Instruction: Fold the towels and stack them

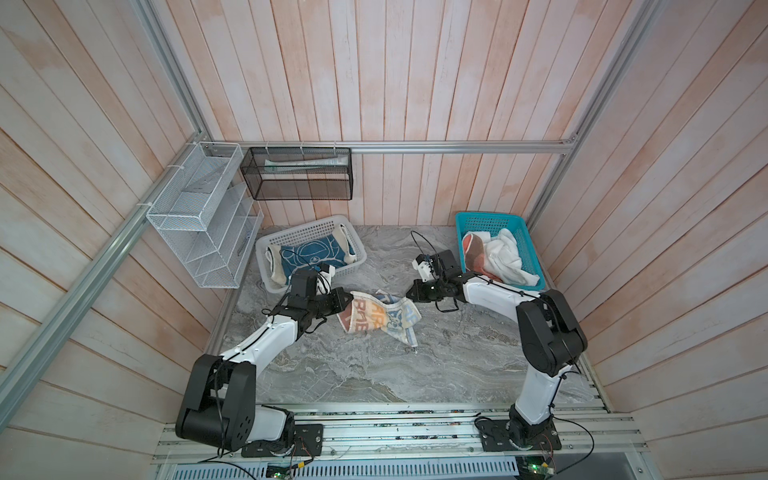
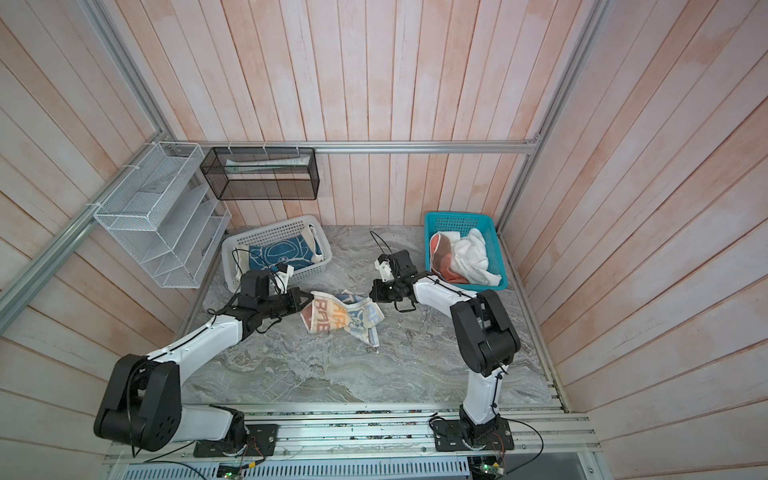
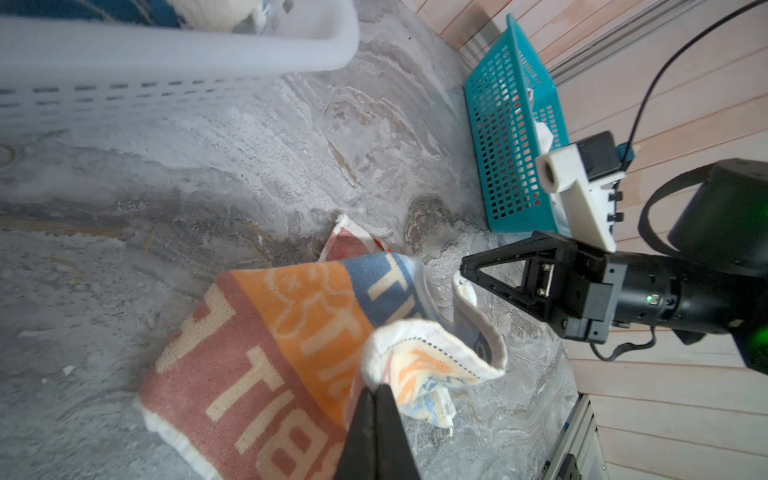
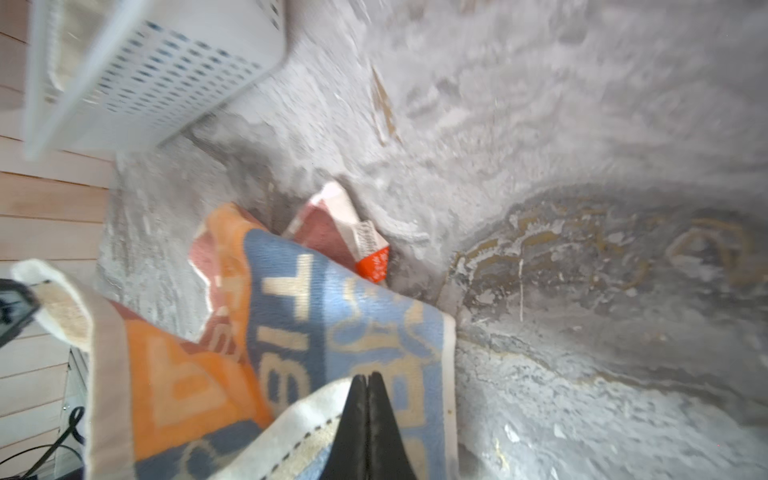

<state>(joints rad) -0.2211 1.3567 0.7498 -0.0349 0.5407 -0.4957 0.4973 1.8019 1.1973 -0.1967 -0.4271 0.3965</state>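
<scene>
Both arms reach low and inward with bent elbows over the grey marbled table (image 1: 365, 374). The left hand (image 1: 348, 299) and the right hand (image 1: 409, 293) each pinch a cream-hemmed corner of the looped-terry lettered towel (image 1: 380, 319). It sags crumpled between them at mid-table, its orange, blue and salmon bands creased.

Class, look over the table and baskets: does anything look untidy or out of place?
The lettered towel lies crumpled mid-table, left gripper and right gripper shut on its edges. The white towel sits bunched in the teal basket.
</scene>
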